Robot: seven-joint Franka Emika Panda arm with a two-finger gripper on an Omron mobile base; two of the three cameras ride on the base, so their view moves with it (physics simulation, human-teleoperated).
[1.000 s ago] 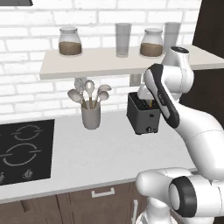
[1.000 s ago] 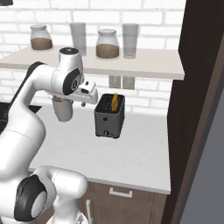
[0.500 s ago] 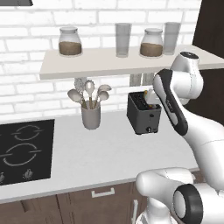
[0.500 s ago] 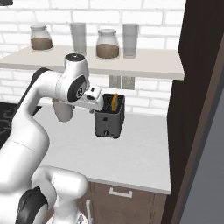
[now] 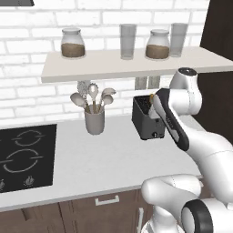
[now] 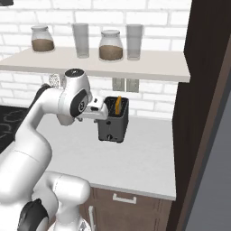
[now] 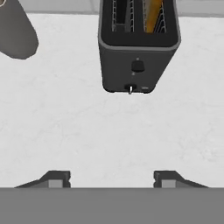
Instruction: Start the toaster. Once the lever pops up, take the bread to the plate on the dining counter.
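Hand view looks down on the grey-white worktop (image 7: 65,127), with the toaster (image 7: 139,48) standing on it as the landmark for everything else. No brand, label or writing can be read on any surface. The toaster is dark and boxy, its front face with a round knob and a small lever low down turned toward the camera; its two slots run lengthwise away from that face. The bread (image 7: 152,14) stands on edge in the right-hand slot as this view shows it, its long edge following the slot and its orange-tan top showing above the rim. In the right base view the slice (image 6: 118,104) rises upright out of the toaster (image 6: 113,122), which sits near the brick wall under the shelf (image 6: 135,67). Left of the toaster in the left base view stands a grey utensil cup (image 5: 94,121). The gripper (image 7: 112,180) hovers before the toaster's front, apart from it, fingers (image 7: 56,179) spread wide and empty.
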